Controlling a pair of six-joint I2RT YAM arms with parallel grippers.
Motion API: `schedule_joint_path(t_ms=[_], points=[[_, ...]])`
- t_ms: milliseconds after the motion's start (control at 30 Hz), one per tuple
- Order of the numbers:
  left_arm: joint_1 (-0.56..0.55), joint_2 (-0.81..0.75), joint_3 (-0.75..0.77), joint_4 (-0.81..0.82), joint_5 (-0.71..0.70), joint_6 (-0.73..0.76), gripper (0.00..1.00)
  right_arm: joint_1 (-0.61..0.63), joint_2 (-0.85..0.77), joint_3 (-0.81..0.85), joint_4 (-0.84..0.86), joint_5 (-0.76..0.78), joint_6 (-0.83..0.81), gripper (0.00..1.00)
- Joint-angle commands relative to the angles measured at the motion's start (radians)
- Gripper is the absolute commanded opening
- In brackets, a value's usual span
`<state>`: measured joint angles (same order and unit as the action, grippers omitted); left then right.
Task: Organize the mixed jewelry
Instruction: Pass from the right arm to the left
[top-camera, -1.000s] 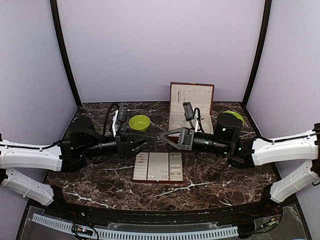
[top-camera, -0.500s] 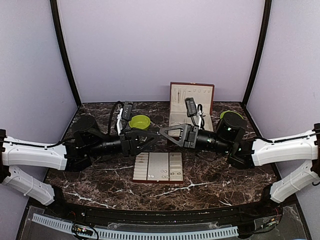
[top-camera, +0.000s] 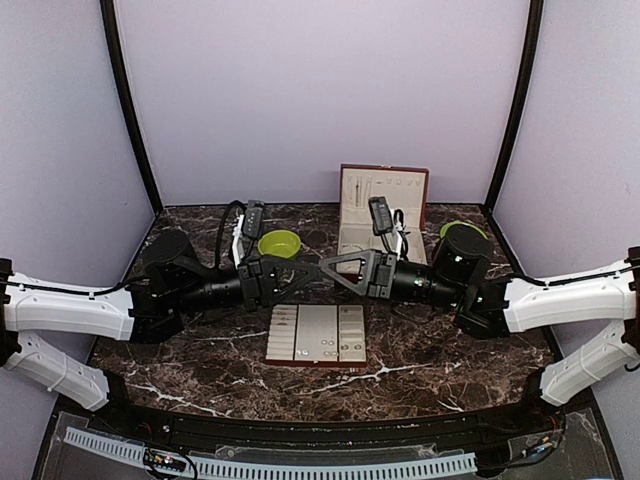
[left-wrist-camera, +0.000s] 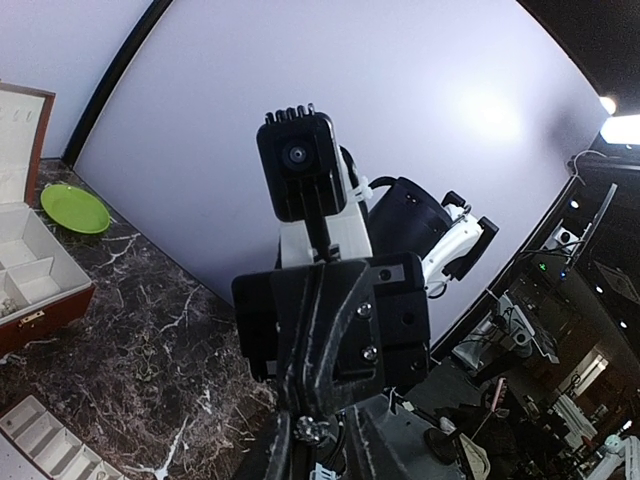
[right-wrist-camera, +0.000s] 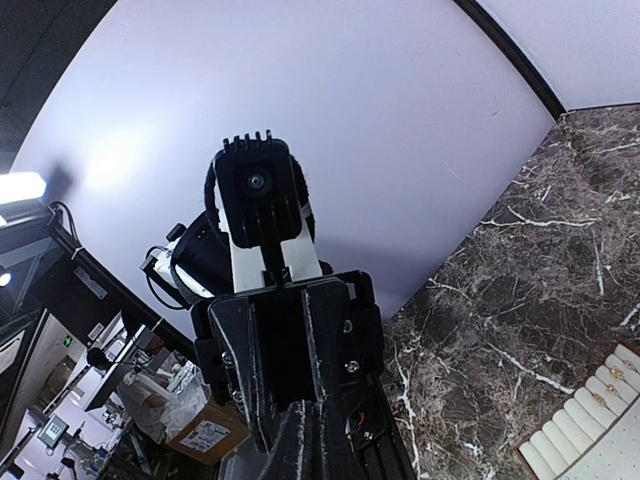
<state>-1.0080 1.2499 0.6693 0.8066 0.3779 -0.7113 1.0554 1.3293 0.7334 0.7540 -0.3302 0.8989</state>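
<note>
The mixed jewelry lies as tiny silvery pieces in the near compartments of the cream-lined tray on the marble worktop. In the top view it sits just nearer than both pincers. The right pincer is pressed together. The left pincer meets it tip to tip, its fingers drawn narrow. Whether they pinch anything cannot be told.
</note>
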Motion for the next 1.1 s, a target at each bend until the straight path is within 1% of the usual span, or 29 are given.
schedule_joint_path(t_ms=[0, 267, 667, 833, 967, 1067], points=[[-0.008, 0.001, 0.02, 0.048, -0.003, -0.005, 0.2, 0.01, -0.028, 0.011, 0.009, -0.001, -0.013, 0.0], [-0.007, -0.001, 0.012, 0.058, -0.017, -0.017, 0.13, 0.017, -0.034, 0.005, 0.001, 0.01, -0.014, 0.0], [-0.009, -0.007, 0.004, 0.06, -0.02, -0.025, 0.05, 0.018, -0.027, 0.001, -0.007, 0.023, -0.007, 0.0], [-0.009, -0.008, 0.006, 0.036, -0.04, -0.031, 0.03, 0.018, -0.025, 0.001, -0.021, 0.044, -0.007, 0.0], [-0.009, -0.015, 0.006, -0.023, -0.082, -0.045, 0.01, 0.017, -0.021, -0.006, -0.038, 0.07, -0.001, 0.15], [-0.009, -0.023, 0.007, -0.083, -0.115, -0.052, 0.0, 0.014, -0.023, -0.019, -0.036, 0.091, 0.007, 0.28]])
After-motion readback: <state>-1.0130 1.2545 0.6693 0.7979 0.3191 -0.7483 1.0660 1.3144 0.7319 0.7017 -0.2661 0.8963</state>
